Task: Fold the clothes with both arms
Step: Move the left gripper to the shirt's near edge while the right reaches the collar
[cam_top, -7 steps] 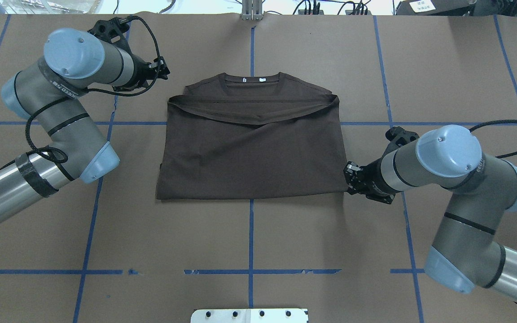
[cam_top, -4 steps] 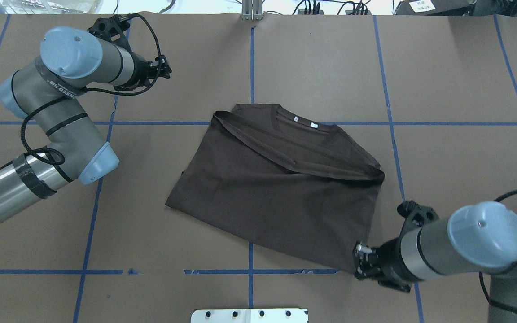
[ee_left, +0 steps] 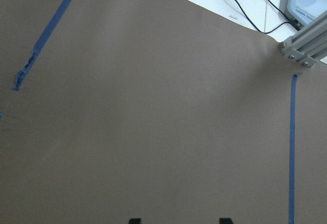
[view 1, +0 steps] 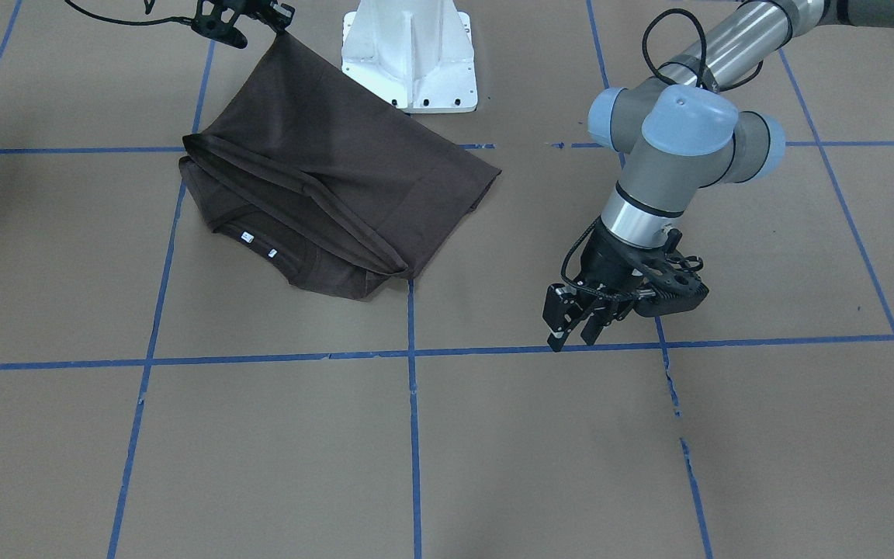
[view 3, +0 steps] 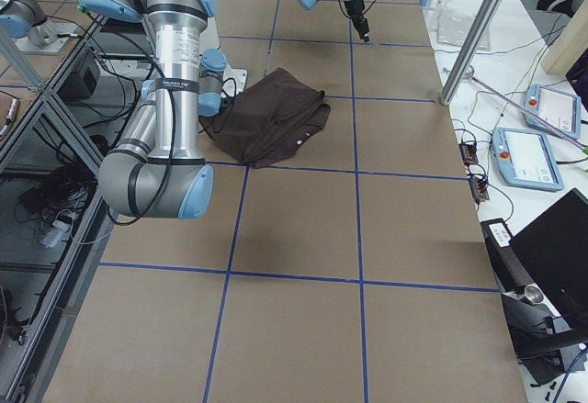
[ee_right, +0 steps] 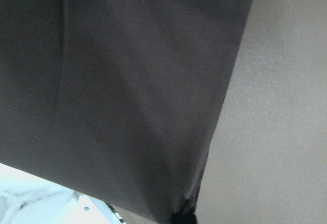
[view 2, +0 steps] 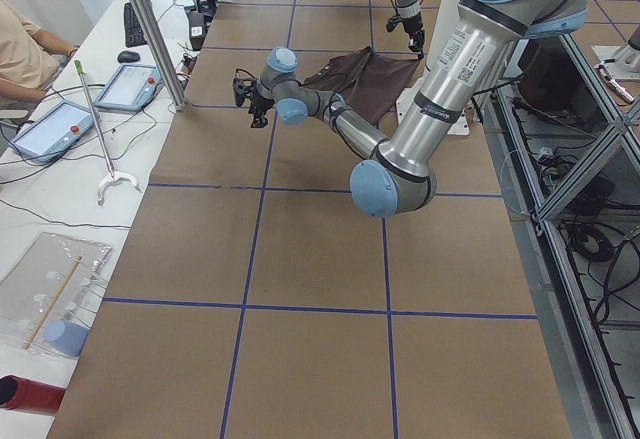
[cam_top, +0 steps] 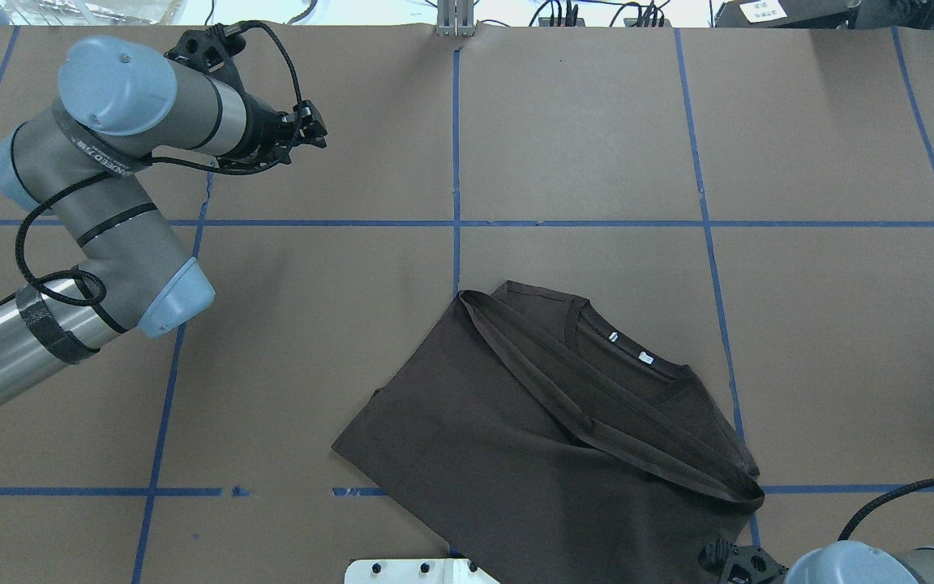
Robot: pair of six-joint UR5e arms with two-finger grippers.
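T-shirt of dark brown-grey cloth (view 1: 338, 171), half folded, is spread at upper left, one corner clamped by the black right gripper (view 1: 276, 22). The black left gripper (view 1: 573, 336), fingers apart, is empty at centre right. Repositioning is judged under way; flattening is needed next.

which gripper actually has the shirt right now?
The right gripper: it pinches a corner of the T-shirt beside the white pedestal. The left gripper hangs open over the table, apart from it.
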